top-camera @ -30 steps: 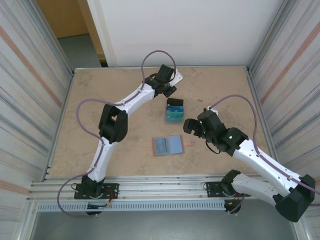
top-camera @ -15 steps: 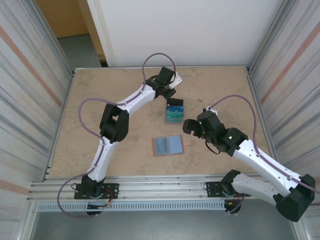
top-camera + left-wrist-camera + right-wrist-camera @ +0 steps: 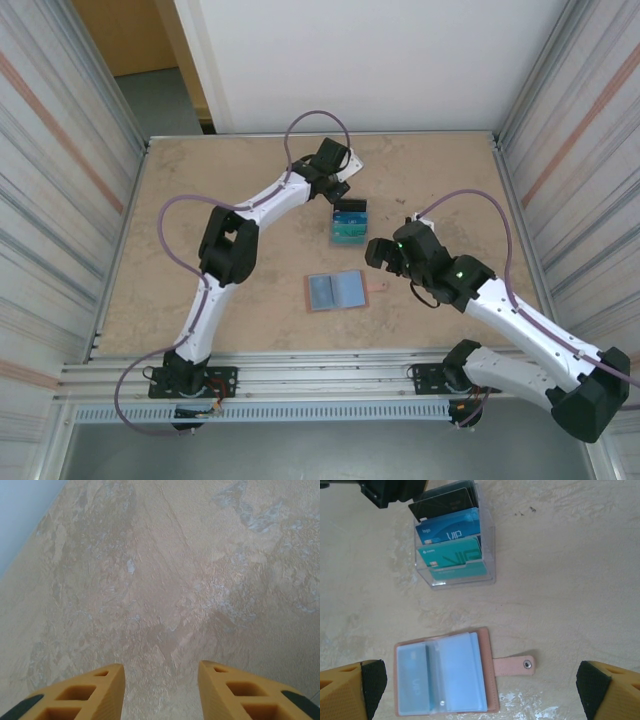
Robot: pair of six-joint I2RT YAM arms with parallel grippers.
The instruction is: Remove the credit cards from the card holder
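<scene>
Lying unfolded, card holder (image 3: 335, 291) clear of table (image 3: 200, 290) edges — left claw (image 3: 161, 680), right claw (image 3: 481, 685) released.

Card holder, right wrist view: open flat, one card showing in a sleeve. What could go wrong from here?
1. Nothing pins the card holder; tugging the card may drag it along.
2. The card lies flat under its sleeve, so the wide-open right pincer may pinch sleeve and card together.
3. The left pincer hangs close to the clear stand; a swing toward the card holder could knock it.
</scene>
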